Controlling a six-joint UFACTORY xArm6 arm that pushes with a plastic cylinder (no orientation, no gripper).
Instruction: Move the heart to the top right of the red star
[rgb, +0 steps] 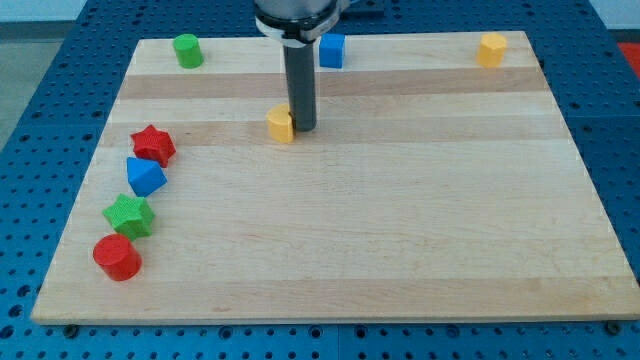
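A yellow heart (281, 124) lies on the wooden board (400, 220) in its upper middle. My tip (303, 129) touches the heart's right side. The red star (153, 145) lies far to the view's left, near the board's left edge. The heart is well to the right of the star and slightly higher in the view.
Below the red star a blue block (145, 176), a green star (129, 215) and a red cylinder (117, 257) run down the left edge. A green cylinder (187, 50), a blue cube (332, 49) and a yellow block (491, 49) sit along the top edge.
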